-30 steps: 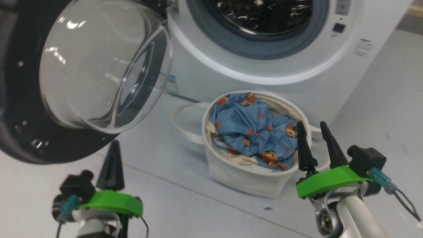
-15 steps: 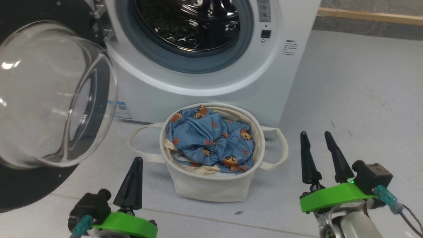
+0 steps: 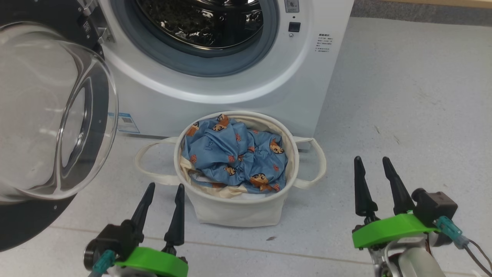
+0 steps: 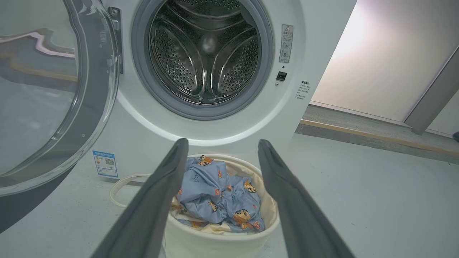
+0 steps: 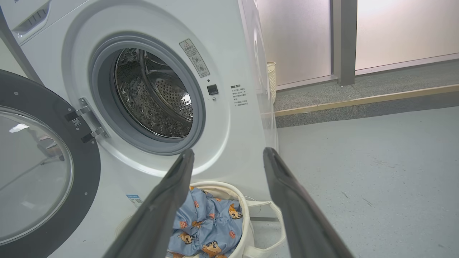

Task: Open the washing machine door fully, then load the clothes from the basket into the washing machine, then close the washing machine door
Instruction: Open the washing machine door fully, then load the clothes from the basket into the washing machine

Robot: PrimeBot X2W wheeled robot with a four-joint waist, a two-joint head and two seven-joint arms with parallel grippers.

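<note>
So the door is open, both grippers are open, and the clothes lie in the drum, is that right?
Not quite: the clothes lie in the basket, as the left wrist view shows. The door is open, and the left gripper and right gripper are open.

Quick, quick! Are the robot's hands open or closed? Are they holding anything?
Left gripper: open, holding nothing.
Right gripper: open, holding nothing.
</note>
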